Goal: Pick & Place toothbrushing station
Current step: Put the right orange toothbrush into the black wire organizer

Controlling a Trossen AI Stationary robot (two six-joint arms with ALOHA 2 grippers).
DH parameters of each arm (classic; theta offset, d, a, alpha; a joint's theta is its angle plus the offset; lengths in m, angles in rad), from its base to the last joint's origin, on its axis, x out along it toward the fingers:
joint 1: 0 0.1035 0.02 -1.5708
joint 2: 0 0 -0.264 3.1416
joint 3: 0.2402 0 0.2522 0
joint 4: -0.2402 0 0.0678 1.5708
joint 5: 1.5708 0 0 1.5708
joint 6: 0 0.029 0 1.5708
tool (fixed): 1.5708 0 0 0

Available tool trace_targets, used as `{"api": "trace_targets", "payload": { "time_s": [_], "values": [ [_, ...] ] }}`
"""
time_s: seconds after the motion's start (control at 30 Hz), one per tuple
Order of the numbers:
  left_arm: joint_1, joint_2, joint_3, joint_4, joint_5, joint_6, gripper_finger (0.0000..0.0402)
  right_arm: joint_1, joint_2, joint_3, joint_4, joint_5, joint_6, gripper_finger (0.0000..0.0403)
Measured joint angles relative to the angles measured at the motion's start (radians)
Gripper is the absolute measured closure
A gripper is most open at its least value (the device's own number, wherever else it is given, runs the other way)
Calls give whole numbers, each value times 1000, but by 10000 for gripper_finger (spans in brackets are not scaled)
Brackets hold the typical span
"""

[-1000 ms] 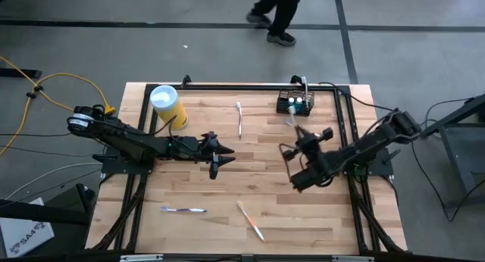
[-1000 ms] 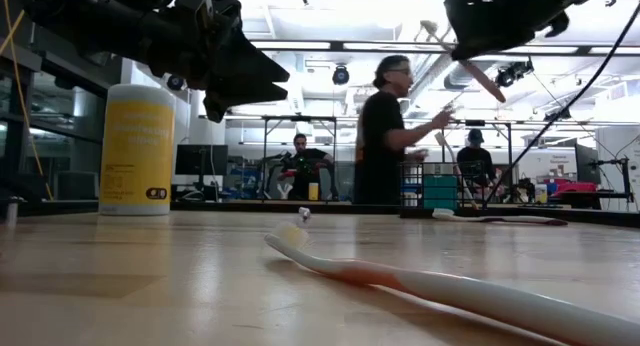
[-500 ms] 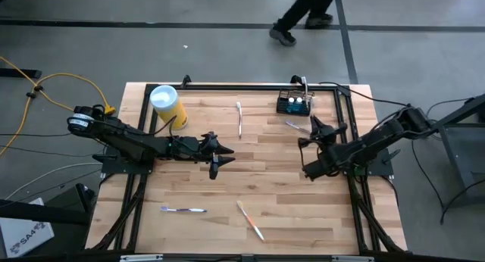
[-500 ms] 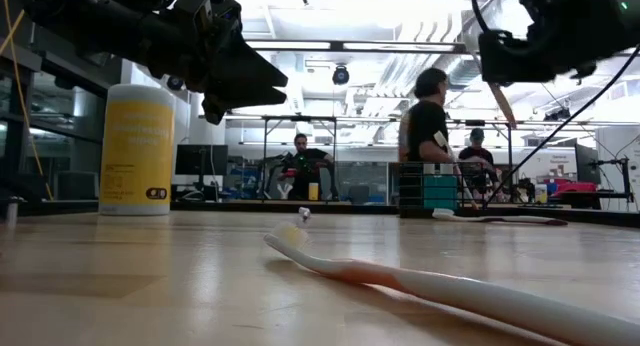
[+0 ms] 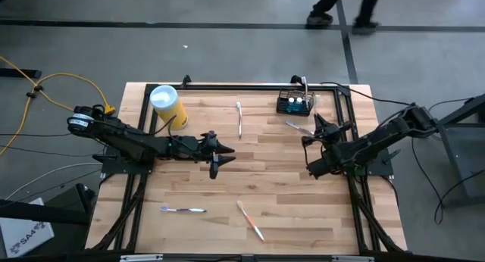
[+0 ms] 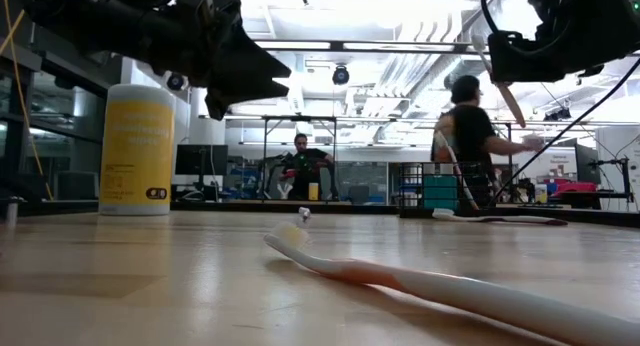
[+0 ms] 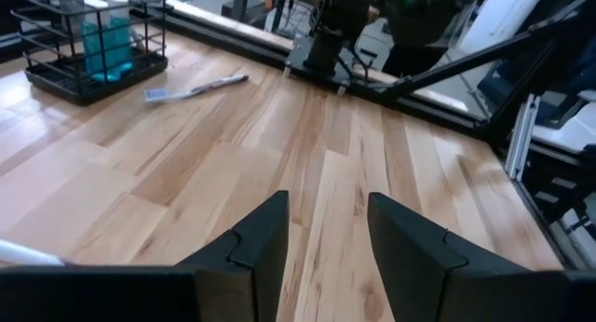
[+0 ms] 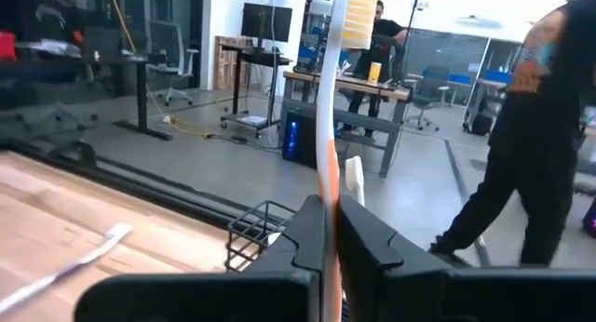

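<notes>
Fingers of the right tool (image 8: 328, 231) pinch an orange-and-white toothbrush (image 8: 330, 127) upright (bristle head up), near the worktop's (image 5: 265, 179) right edge. Just beyond sits the black wire basket (image 5: 295, 103) at the far rim, another toothbrush (image 5: 297, 126) lying beside it. Mid-worktop the left tool (image 7: 324, 231) hovers, fingers spread, near the yellow canister (image 5: 168, 105).

Two black jointed arms with dark, wedge-shaped fingers (image 7: 256, 252).
</notes>
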Motion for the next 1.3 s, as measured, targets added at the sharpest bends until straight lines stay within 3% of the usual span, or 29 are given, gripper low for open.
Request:
{"api": "trace_targets", "payload": {
  "time_s": [0.37,0.8,0.97,1.13,1.23,1.3],
  "values": [
    [38,0,0,21,0,0,260,-106,-105,18,-144,-2,-75,396],
    [60,0,0,20,0,0,260,-130,-187,269,-114,1,-599,396],
    [60,0,0,21,0,0,260,-113,-186,281,33,0,-768,396],
    [60,0,0,47,0,0,260,-119,-185,281,264,-16,-1059,396],
    [60,0,0,62,0,0,260,-174,-186,281,482,-128,-1353,397],
    [60,0,0,71,0,0,260,-249,-190,281,687,-274,-1594,397]
  ]
}}
